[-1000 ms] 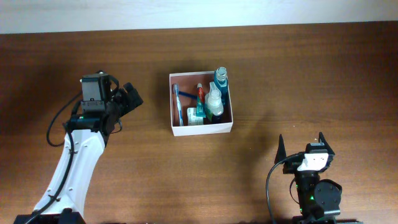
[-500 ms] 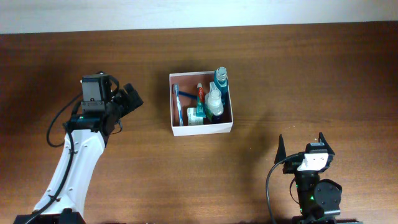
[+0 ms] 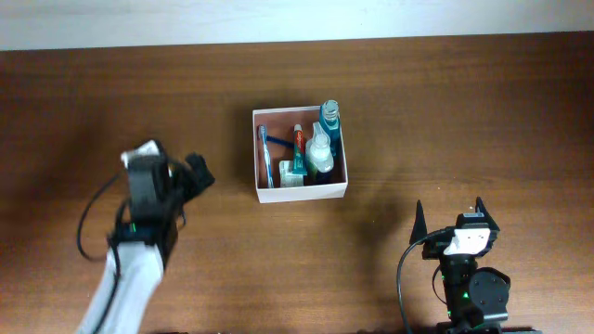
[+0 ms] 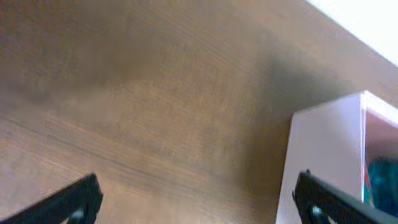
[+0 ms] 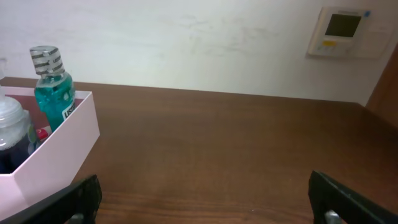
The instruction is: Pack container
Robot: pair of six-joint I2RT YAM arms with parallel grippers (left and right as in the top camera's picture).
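Observation:
The container (image 3: 299,191) is a small square white box with a reddish-brown inside, in the middle of the table. It holds a teal mouthwash bottle (image 3: 329,117), a clear bottle (image 3: 320,148), a toothpaste tube (image 3: 299,141) and a blue toothbrush (image 3: 265,153). My left gripper (image 3: 198,171) is open and empty, left of the container and apart from it; its wrist view shows the container's white wall (image 4: 323,155). My right gripper (image 3: 449,216) is open and empty near the front right; its wrist view shows the container (image 5: 59,143) and the mouthwash bottle (image 5: 52,87) at the left.
The brown wooden table (image 3: 445,111) ends at a white wall (image 3: 278,19) along the far edge. A wall thermostat (image 5: 344,31) shows in the right wrist view.
My left arm has pulled back toward the front of the table, away from the container, and looks blurred from motion. The right arm and the container's contents have not moved.

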